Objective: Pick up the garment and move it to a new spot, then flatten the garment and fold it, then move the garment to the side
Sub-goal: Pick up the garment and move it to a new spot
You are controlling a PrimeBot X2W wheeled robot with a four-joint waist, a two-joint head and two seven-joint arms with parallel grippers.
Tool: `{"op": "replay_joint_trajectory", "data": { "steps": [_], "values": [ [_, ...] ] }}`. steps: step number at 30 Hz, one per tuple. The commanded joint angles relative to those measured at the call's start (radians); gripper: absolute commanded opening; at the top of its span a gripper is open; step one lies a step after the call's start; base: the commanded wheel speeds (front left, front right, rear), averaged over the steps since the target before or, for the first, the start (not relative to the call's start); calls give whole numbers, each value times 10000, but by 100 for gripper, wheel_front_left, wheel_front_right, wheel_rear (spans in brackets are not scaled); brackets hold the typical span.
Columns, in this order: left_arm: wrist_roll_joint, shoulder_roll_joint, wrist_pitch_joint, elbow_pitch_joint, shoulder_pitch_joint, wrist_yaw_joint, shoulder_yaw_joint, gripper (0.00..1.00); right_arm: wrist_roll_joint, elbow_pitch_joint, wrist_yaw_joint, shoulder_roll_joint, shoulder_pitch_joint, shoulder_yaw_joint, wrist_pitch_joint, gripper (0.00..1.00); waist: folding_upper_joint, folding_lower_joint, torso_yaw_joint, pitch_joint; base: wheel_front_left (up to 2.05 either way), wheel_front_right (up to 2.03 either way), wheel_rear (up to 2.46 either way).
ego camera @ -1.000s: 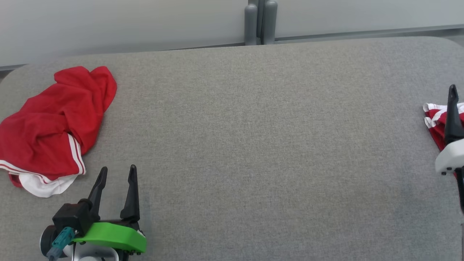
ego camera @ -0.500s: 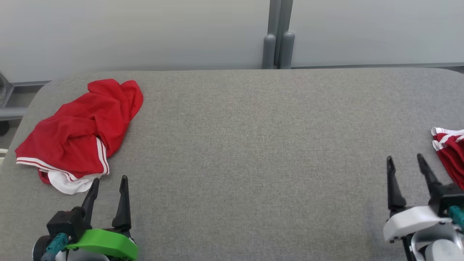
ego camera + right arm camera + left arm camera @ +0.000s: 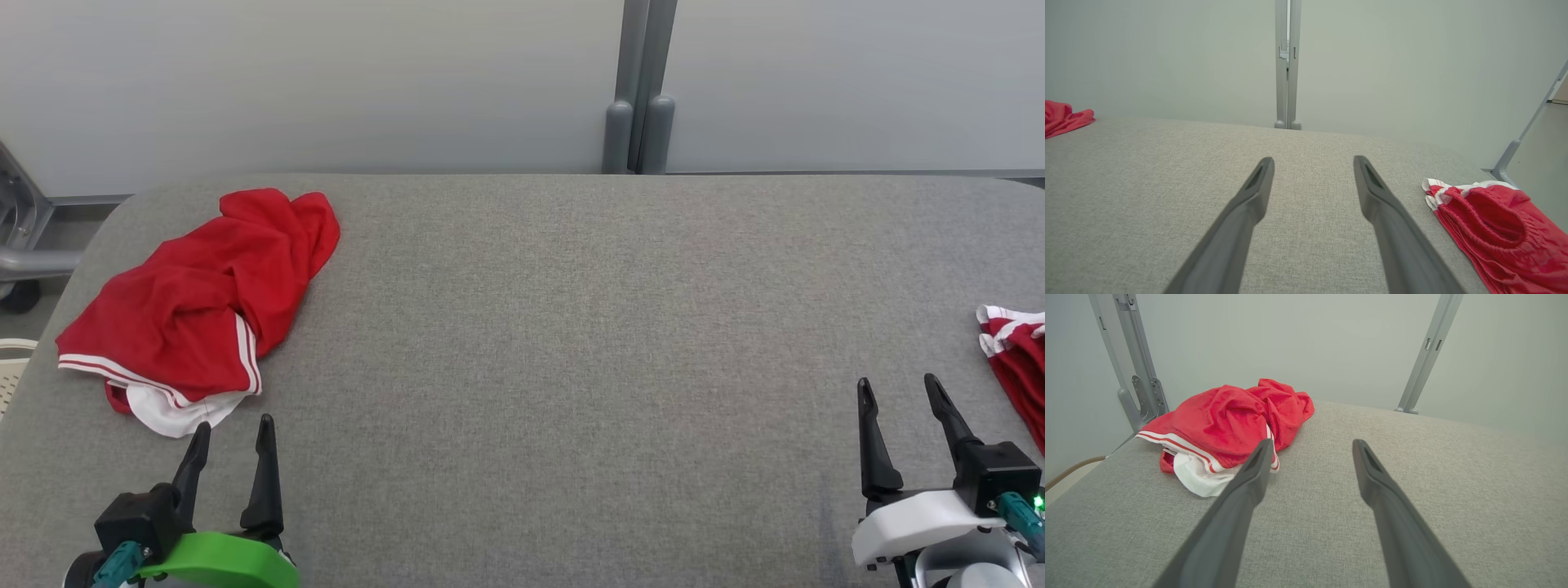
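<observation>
Red cloth with white stripes, the garment (image 3: 196,302) lies crumpled on the far left part of the grey padded table (image 3: 571,327), close to its left edge. The left gripper (image 3: 233,425) hovers just in front of it, fingers spread wide and holding nothing, their tips near the white hem. The right gripper (image 3: 896,382) is equally spread and empty, low on the right side. Just beyond it lies a second red piece (image 3: 1012,359), which looks neatly folded.

The heap's long axis runs on a slant, from the striped white hem nearest the robot's left up to a bunched red end that points away and toward the table's middle. Which part is the waistband I cannot tell through the folds.

The pick-up seems not yet begun. The likely trouble is a pinch that catches only the top layer, so the cloth unrolls or trails as it lifts. A push without a firm hold could also nudge the heap over the nearby left edge. A grab in the thick middle would probably leave it twisted and hard to flatten.
</observation>
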Motion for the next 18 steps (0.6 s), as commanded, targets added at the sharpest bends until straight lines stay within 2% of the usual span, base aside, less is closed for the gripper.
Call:
{"op": "replay_joint_trajectory", "data": {
  "steps": [1,11,14,18],
  "values": [
    [71,-14,-32,71,44,-66,114,100,96,-80,-3,-15,56,-40,-33,100,81,0,6,10,0,0,0],
    [173,-268,-32,135,68,-181,418,100,146,-175,-3,-10,111,-51,-35,100,81,0,225,60,0,0,0],
    [175,-372,-32,48,229,-131,578,100,171,-198,-3,-8,65,122,-35,100,81,0,547,37,0,0,0],
    [259,-485,-34,-41,330,-141,688,100,307,-193,-3,-15,-74,477,-34,100,81,0,1304,17,0,0,0]
  ]
}}
